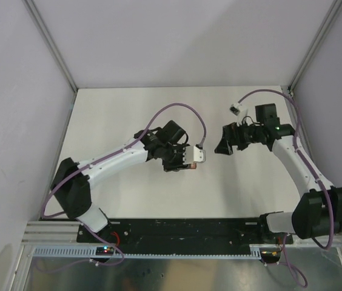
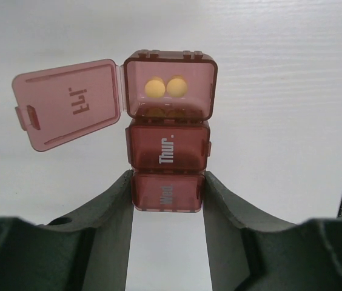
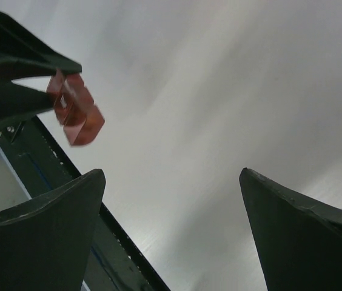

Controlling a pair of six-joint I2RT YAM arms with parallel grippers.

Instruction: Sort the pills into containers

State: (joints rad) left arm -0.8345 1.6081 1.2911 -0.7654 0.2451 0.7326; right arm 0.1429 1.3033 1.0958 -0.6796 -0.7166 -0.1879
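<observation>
- While the left tool (image 1: 182, 159) holds the pill box (image 1: 190, 165) over the middle of the tabletop (image 1: 128, 109), the top view has the right tool (image 1: 225, 147) just beside it, facing it, not touching.
- Same view: purple cable (image 1: 177, 109) arches over the left arm, coming down right beside the gap between the tools. No loose pills to be made out from up here.
- Left wrist: left tool (image 2: 169, 185) is narrow, clamped on the pill box (image 2: 170, 154) at its "Wed" end. "Thur" cell is closed. The far cell is uncovered, its lid (image 2: 68, 106) swung out to the left, with two yellow pills (image 2: 154, 88) inside. Possibly more beneath; cannot tell.
- Judgement: the grip is on one end only, so keep the box level with the uncovered cell up. A push at the far end could twist it.
- Right wrist: right tool (image 3: 171, 176) is wide, with nothing between its fingers. Pill box (image 3: 77, 115) is at upper left, tilted in this view, in the left tool (image 3: 13, 91), seemingly off the tabletop. Picture is streaky.
- Judgement: the lid sticks out sideways and is the likeliest snag. Any approach should meet its free edge gently.
</observation>
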